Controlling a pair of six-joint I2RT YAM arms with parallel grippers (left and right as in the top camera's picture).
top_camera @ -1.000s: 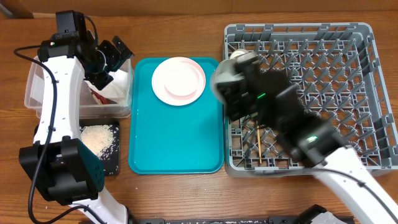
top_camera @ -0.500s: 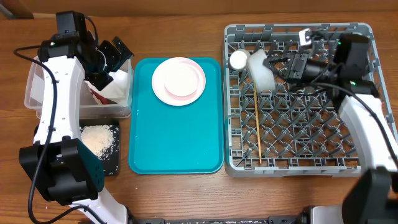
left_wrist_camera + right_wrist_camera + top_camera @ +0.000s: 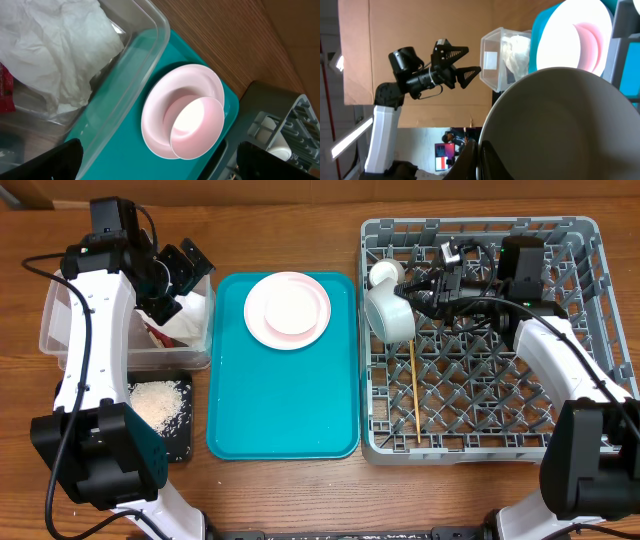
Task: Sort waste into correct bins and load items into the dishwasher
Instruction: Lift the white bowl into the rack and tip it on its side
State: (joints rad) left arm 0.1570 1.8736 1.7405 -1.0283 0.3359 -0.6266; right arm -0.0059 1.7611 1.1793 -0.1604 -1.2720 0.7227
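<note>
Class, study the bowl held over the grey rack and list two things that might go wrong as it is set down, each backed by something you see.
1. The right tool pinches the bowl by its rim alone, tilted on edge; it may slip and drop onto the pegs of the dish rack.
2. The bowl hangs close beside the small white cup, with the chopsticks lying in the rack nearby; lowering it there may knock the cup or leave the bowl resting unevenly.

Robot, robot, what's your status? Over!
Left gripper open, empty, above clear plastic tub. Right gripper shut on whitish round bowl at grey plastic dish rack. Small white cup right beside bowl.
</note>
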